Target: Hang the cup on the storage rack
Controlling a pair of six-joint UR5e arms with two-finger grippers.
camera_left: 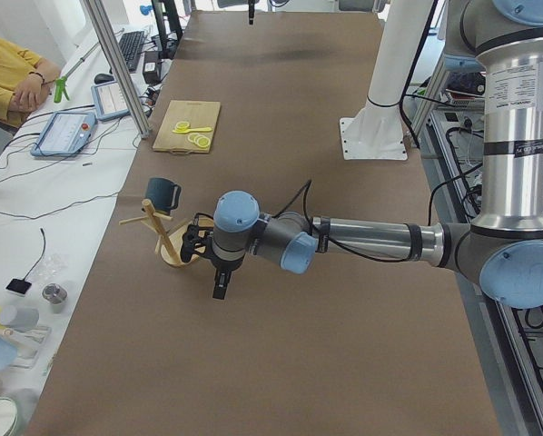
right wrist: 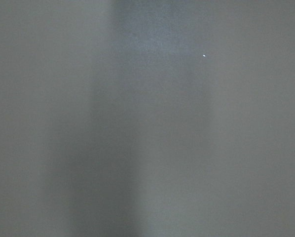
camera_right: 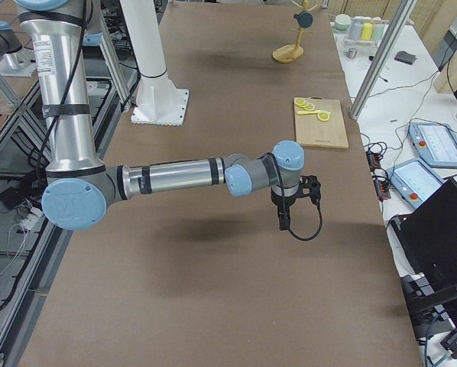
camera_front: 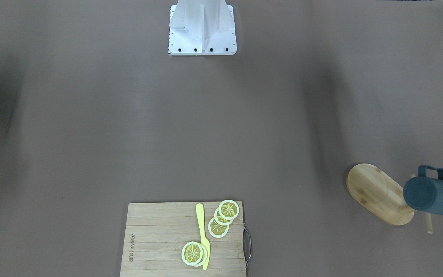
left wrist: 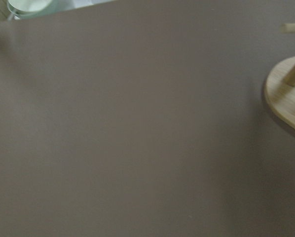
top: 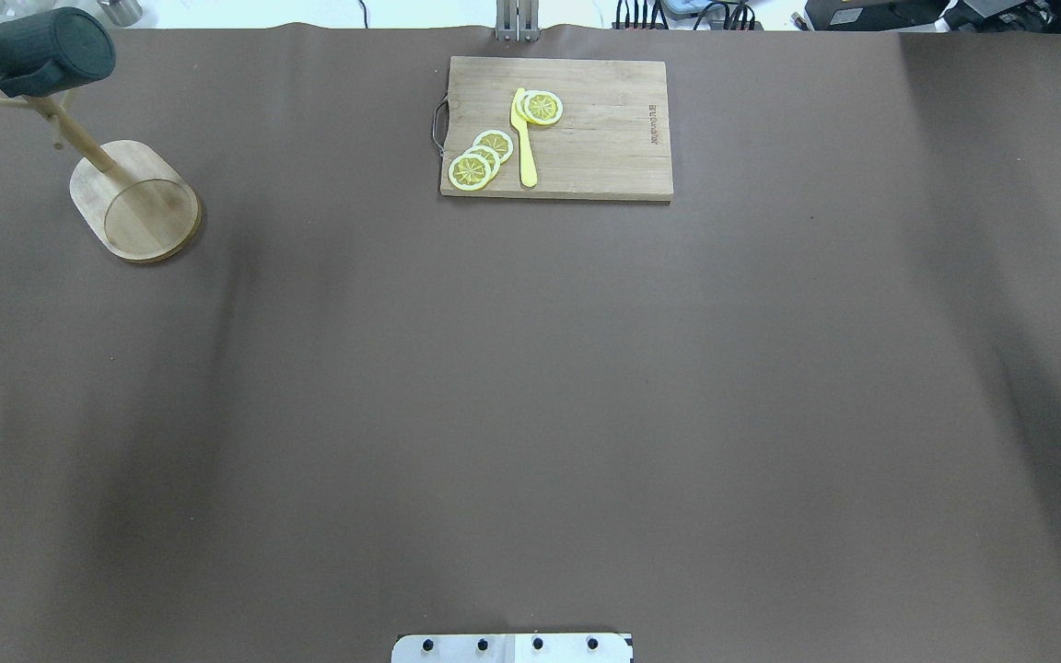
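Note:
The dark blue-grey cup (camera_front: 435, 194) hangs on its side from a peg of the bamboo storage rack (camera_front: 371, 190), clear of the table. Both also show in the overhead view, the cup (top: 52, 48) at the far left above the rack's oval base (top: 134, 198). In the exterior left view my left gripper (camera_left: 221, 289) points down beside the rack (camera_left: 167, 238), apart from the cup (camera_left: 161, 192); I cannot tell whether it is open or shut. My right gripper (camera_right: 284, 222) hangs over bare table far from the rack (camera_right: 288, 52); its state cannot be told.
A wooden cutting board (top: 604, 138) with lemon slices (top: 480, 158) and a yellow knife (top: 523, 138) lies at the table's far middle edge. The robot's white base (camera_front: 202, 29) stands at the near middle. An operator (camera_left: 8, 77) sits beside the table.

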